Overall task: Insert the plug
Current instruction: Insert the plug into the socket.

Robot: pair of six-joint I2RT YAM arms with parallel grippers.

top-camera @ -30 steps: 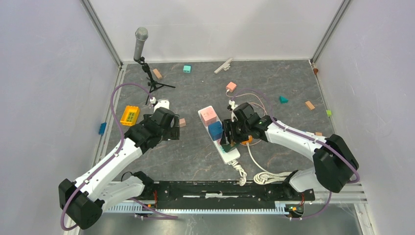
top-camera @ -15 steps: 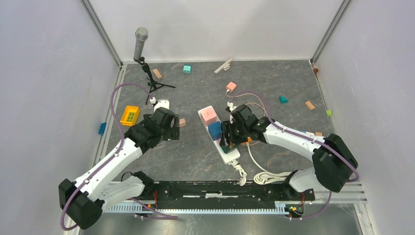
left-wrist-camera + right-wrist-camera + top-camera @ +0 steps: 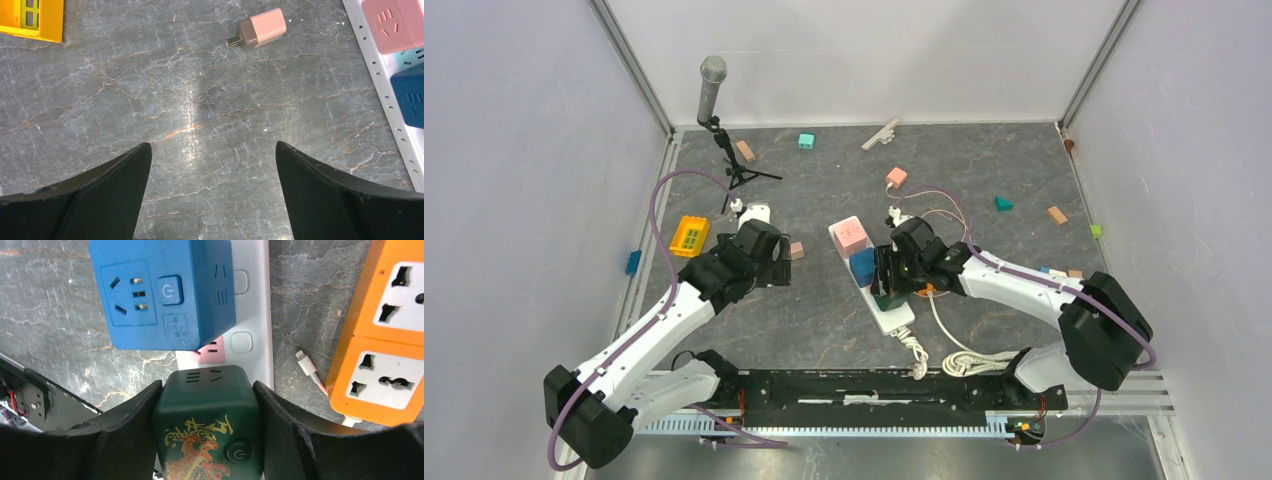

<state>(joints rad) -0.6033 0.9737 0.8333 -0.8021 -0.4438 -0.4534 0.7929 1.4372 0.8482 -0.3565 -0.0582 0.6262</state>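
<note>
the green cube plug (image 3: 207, 415) is held between the fingers of the right gripper (image 3: 206, 390), one pad (image 3: 142, 412) flat on each side face, jaws at medium width, closed on the cube. the printed top and button face the wrist camera, so the prongs are judged to point down, away from view; they cannot be seen.

key relation – the cube is directly over the white power strip (image 3: 255, 315), just on the near side of the blue cube (image 3: 160, 295) already on the strip. the strip's long axis runs up the wrist frame, and in the top view it runs diagonally from the pink cube (image 3: 851, 235) at the far end toward the bases. the cube's faces look squared to that axis. a pink patch with slots (image 3: 210, 347) shows between the two cubes; what it belongs to cannot be told. whether the prongs are in a socket cannot be told either. a straight push down is judged to be the remaining move.

the orange power strip (image 3: 385, 340) lies just beside, to the right, apart from the jaws.

the left gripper (image 3: 212, 147) is wide and holds nothing – over bare table (image 3: 150, 100), well apart from the strip, with a small pink charger (image 3: 260, 34) ahead of it. the right arm is the nearer one.
</note>
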